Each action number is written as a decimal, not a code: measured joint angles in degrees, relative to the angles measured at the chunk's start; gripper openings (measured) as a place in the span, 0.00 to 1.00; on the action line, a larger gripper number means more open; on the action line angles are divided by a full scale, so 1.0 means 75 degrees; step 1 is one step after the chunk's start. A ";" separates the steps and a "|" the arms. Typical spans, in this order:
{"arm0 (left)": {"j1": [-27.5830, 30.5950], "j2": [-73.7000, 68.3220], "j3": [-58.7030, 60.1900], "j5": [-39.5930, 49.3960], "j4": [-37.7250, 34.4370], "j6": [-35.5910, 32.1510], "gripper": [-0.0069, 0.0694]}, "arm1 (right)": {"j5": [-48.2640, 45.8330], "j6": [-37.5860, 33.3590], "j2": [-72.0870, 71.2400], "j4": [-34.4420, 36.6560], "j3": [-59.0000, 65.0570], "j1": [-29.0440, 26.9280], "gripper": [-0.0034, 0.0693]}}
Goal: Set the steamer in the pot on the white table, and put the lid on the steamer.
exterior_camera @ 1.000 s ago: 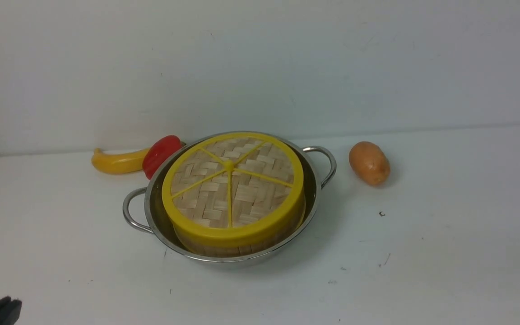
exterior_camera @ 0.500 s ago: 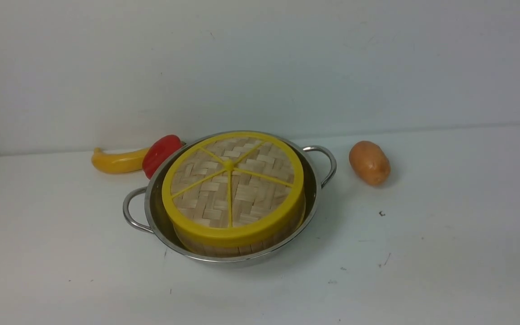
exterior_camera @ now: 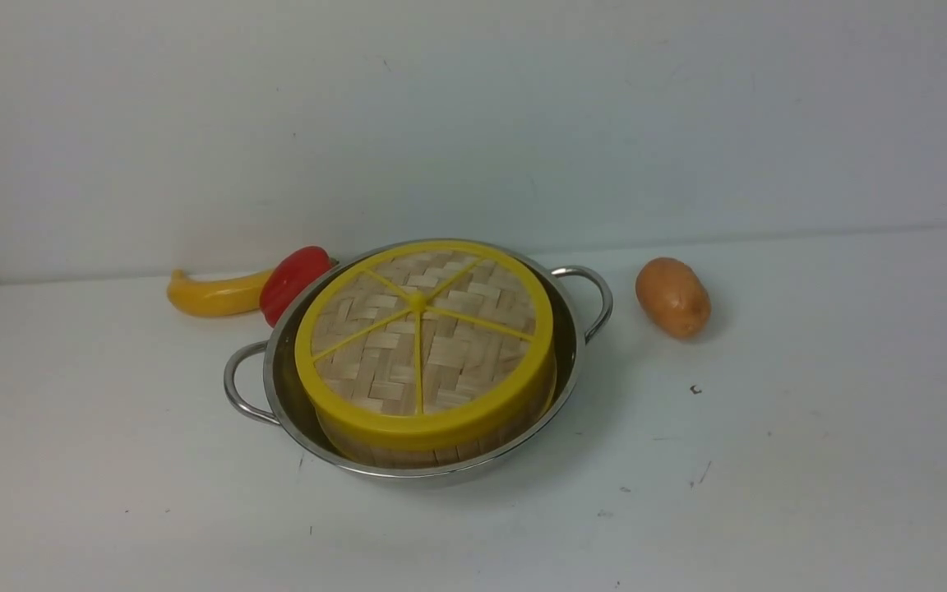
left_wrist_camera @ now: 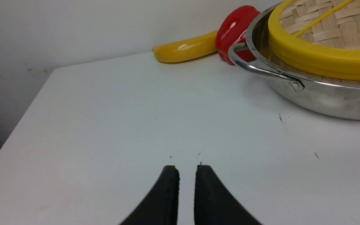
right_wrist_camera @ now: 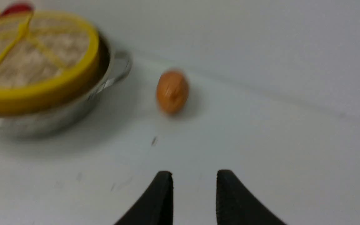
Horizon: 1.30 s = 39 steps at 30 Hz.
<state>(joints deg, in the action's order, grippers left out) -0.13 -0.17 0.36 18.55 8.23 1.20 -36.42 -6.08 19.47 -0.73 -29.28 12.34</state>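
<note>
The pot (exterior_camera: pixel 574 362) stands on the white table (exterior_camera: pixel 810 477) at centre. The steamer (exterior_camera: pixel 441 453) sits inside it; only a strip of its bamboo wall shows. The lid (exterior_camera: pixel 420 345) lies flat on top of the steamer. Neither gripper shows in the front view. In the left wrist view my left gripper (left_wrist_camera: pixel 187 168) is empty over bare table, its tips nearly together, well short of the pot (left_wrist_camera: pixel 323 100). In the blurred right wrist view my right gripper (right_wrist_camera: pixel 194 173) is empty with its jaws apart, away from the pot (right_wrist_camera: pixel 58 120).
A yellow banana (exterior_camera: pixel 210 294) and a red pepper (exterior_camera: pixel 293 279) lie behind the pot on the left, the pepper touching its rim. A brown potato (exterior_camera: pixel 672 296) lies to the right of the pot's right handle (exterior_camera: pixel 593 296). A wall stands close behind.
A dark gripper tip at the front view's bottom left corner one second ago has left the view. Pot, steamer and lid have not moved.
</note>
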 joint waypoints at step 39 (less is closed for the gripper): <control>0.0000 0.0000 0.0000 0.0000 0.0007 0.0000 0.27 | 0.2620 0.1102 -0.2590 0.0138 0.3961 -0.1728 0.38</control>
<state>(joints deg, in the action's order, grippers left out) -0.13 -0.17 0.36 18.55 8.28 1.20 -16.77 2.18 0.05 0.30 0.42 -0.62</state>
